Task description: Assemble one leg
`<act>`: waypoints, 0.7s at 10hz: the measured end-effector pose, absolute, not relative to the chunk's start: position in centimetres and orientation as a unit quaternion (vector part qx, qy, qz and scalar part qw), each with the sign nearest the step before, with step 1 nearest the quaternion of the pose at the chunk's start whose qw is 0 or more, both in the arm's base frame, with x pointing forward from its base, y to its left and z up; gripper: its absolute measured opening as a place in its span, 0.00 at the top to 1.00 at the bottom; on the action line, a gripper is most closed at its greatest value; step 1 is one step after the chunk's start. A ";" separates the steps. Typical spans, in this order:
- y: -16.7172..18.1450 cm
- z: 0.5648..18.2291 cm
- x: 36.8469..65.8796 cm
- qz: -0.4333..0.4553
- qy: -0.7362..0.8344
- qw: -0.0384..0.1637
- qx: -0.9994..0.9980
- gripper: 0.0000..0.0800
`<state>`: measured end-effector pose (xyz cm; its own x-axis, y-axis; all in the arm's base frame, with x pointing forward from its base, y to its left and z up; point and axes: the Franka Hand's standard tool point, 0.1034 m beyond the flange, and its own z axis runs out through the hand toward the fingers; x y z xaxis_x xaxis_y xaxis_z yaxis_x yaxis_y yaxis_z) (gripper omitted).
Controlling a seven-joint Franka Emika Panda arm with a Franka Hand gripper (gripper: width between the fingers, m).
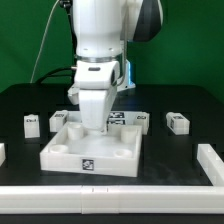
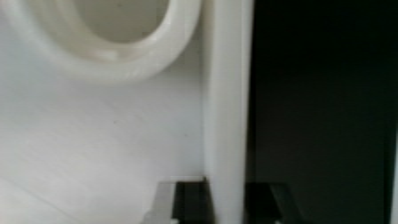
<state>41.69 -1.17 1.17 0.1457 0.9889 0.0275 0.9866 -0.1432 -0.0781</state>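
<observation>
**Gripper clamped on the tray wall; four legs lie loose**

Clock directions are read in the exterior view, with the one white tray (image 1: 60,158) as the dial's centre. The single gripper (image 1: 97,127) reaches down at the tray's 12 o'clock side. In the wrist view its two dark fingers (image 2: 189,205) press against either face of the tray's upright wall with no visible gap, so it is clenched on the tray. One round hole (image 2: 125,25) shows in the tray's surface beside that wall.

Four legs lie on the black desk (image 1: 170,150), none held: one leg (image 1: 33,122) at 10 o'clock, a second just beside it nearer 11 (image 1: 60,117), a third beside the marker board, and a fourth between 2 and 3 o'clock (image 1: 178,122). One marker board (image 1: 132,119) lies at 1 o'clock, partly hidden by the arm.
</observation>
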 end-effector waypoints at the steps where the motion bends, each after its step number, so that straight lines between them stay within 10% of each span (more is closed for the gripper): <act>1: 0.0 1.1 42.7 0.011 -0.662 0.038 -0.749 0.92; 7: 0.9 1.1 44.0 0.005 -0.680 0.031 -0.733 0.92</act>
<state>43.97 0.88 1.08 0.0753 0.9965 0.0353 0.9959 -0.0734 -0.0523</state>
